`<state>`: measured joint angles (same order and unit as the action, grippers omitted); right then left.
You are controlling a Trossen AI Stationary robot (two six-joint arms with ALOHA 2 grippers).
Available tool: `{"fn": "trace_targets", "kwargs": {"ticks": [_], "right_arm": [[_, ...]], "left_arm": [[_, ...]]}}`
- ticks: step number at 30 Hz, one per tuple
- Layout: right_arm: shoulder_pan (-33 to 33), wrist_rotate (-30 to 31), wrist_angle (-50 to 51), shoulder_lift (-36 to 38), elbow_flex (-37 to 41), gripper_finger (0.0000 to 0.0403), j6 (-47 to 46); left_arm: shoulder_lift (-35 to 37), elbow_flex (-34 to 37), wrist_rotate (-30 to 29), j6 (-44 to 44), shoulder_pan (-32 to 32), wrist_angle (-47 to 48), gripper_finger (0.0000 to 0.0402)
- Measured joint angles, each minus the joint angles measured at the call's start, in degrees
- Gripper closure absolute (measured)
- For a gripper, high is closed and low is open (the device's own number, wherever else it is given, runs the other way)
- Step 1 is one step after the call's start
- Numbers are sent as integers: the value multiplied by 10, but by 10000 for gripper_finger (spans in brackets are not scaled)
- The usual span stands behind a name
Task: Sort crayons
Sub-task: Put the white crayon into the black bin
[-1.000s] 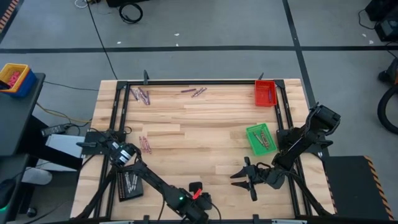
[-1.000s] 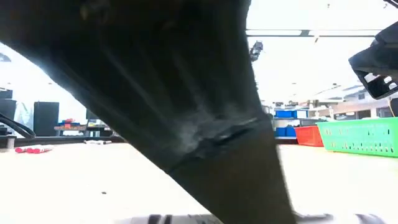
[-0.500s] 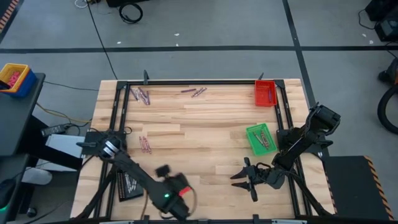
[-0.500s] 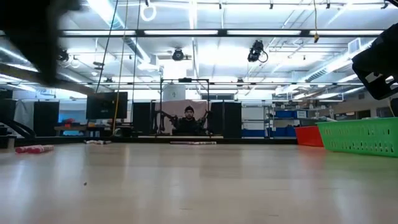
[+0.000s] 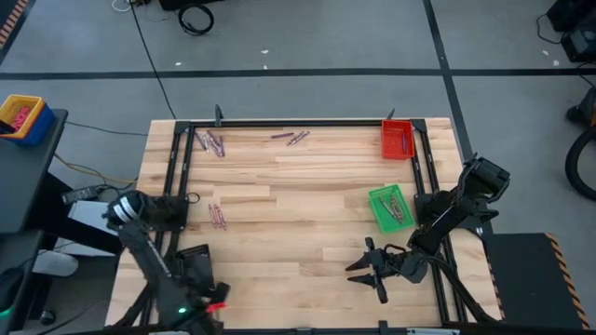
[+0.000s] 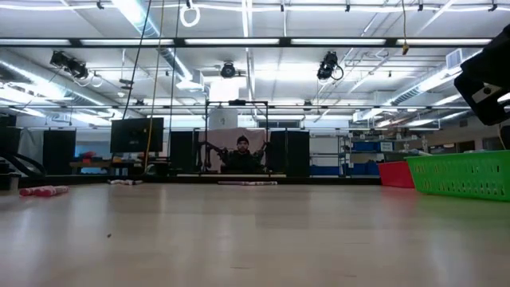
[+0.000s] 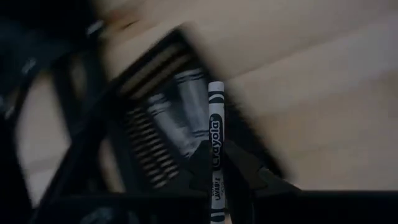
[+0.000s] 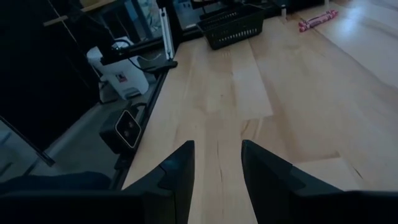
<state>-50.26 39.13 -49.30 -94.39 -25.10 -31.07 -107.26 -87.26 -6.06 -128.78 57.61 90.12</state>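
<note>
My left gripper (image 7: pixel 216 182) is shut on a pale grey crayon (image 7: pixel 215 134) and hovers over the black tray (image 7: pixel 158 124) at the table's near left (image 5: pixel 191 265), where grey crayons lie. Loose purplish crayons lie at the far left (image 5: pixel 212 141), far middle (image 5: pixel 294 138) and left (image 5: pixel 217 216) of the table. The green tray (image 5: pixel 389 207) holds a few crayons; the red tray (image 5: pixel 397 140) stands behind it. My right gripper (image 5: pixel 368 265) waits open near the front right, nothing between its fingers (image 8: pixel 180 171). My left gripper pinches the crayon's wrapped shaft near its middle between its two fingers. The crayon lies along the fingers and sticks out beyond their tips. The fingers slant steeply down. The crayon is lifted clear, above the black tray.
A black metal frame (image 5: pixel 298 123) runs along the table's far, left and right sides. In the low view the green tray (image 6: pixel 462 175) and red tray (image 6: pixel 394 173) stand at the right and crayons (image 6: pixel 44 190) at the left. Bare wood lies mid-table.
My left gripper has swung from the table's near middle toward its left edge, rising and rolling about its own line, and now hangs over the black tray with the grey crayon still held. The arm has left the low view.
</note>
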Motion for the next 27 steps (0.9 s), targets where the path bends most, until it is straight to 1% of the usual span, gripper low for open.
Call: {"fn": "trace_targets", "kwargs": {"ticks": [1,5,13,18,22,27], "right_arm": [[0,0,0,0,0,266,0],[1,0,-11,0,0,266,5],[-1,1,-15,0,0,266,1],[-10,0,-14,0,0,266,-5],[-20,0,-16,0,0,266,-4],[-25,1,-17,-1,0,266,0]], "left_arm": [[5,18,16,-22,9,0,374],[10,82,89,-46,8,-13,373],[11,192,98,-42,-41,-149,356],[11,217,107,-20,-58,-155,355],[11,219,141,11,-65,-156,353],[13,219,145,25,-64,-156,327]]}}
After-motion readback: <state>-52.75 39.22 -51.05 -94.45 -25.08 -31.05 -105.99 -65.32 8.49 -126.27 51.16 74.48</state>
